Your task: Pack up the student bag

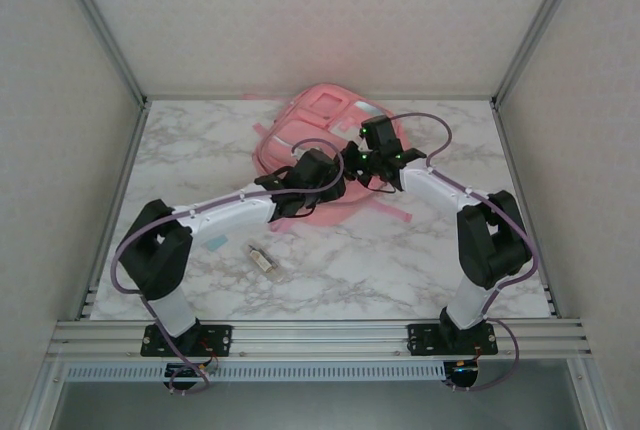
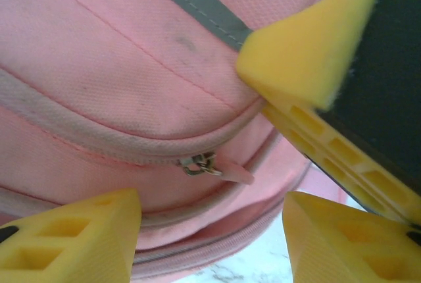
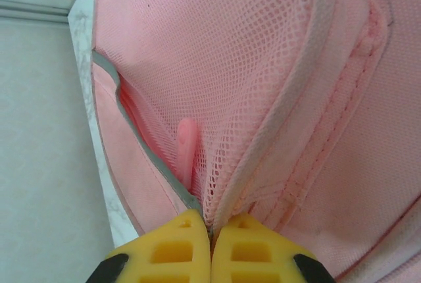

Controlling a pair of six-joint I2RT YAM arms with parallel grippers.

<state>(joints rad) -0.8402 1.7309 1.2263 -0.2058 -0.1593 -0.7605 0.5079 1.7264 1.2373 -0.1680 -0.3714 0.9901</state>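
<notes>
1. Sitting at the far centre of the marble table point(image 1: 200, 150), the student bag point(image 1: 318, 115) lies flat. Its pink straps point(image 1: 392, 212) trail toward the near side.
2. Both arms reach in from the near edge and meet over the near-right part of the bag, wrists close together.
3. The left gripper point(image 2: 212, 214) has its yellow fingers point(image 2: 72, 237) spread wide with nothing between them. It is poised right at a zip line on the bag; contact can't be judged.
4. A metal zipper pull point(image 2: 209, 166) with a pink tab sits just beyond the gap between those fingers. The zip looks closed at that spot.
5. A grey strip point(image 2: 191, 0) crosses the pink panel diagonally in the left wrist view. A second yellow-and-black finger point(image 2: 309, 52) comes in from the upper right, against the bag.
6. The right gripper point(image 3: 210, 230) has its fingers pressed together, pinching bag fabric where the mesh pocket point(image 3: 217, 66) edge and the grey trim point(image 3: 141, 141) converge.
7. A pink tab-like piece point(image 3: 186, 141) shows behind the mesh, just beyond the pinch point.
8. Loose on the table, near-left of the bag, are a small clear tube-like item point(image 1: 263, 260) and a pale blue flat piece point(image 1: 215, 243). Both lie apart from the bag, beside the left forearm.
</notes>
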